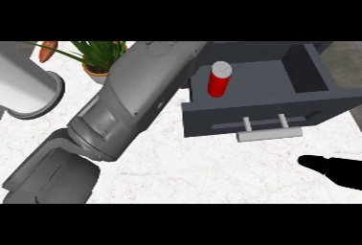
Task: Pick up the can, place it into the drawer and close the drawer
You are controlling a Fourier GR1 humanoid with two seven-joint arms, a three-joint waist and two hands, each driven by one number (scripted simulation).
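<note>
Head view: single frame, looking down.
Can (220, 79): red cylinder with a pale cap, upright inside the drawer (311, 103), already released; well beyond the right hand.
Drawer: dark grey box, pulled open, with a pale bar handle (268, 134) facing the right hand, apparently for pushing shut.
Right hand (338, 171): black, low right, holding nothing; finger state cannot be told.
Left hand: hidden; only the grey forearm (130, 95) shows.

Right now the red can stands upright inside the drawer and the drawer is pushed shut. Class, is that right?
Not quite. The red can does stand upright inside the drawer, but the drawer is pulled open, not pushed shut. The head view shows its inside and its handle out over the counter.
</note>
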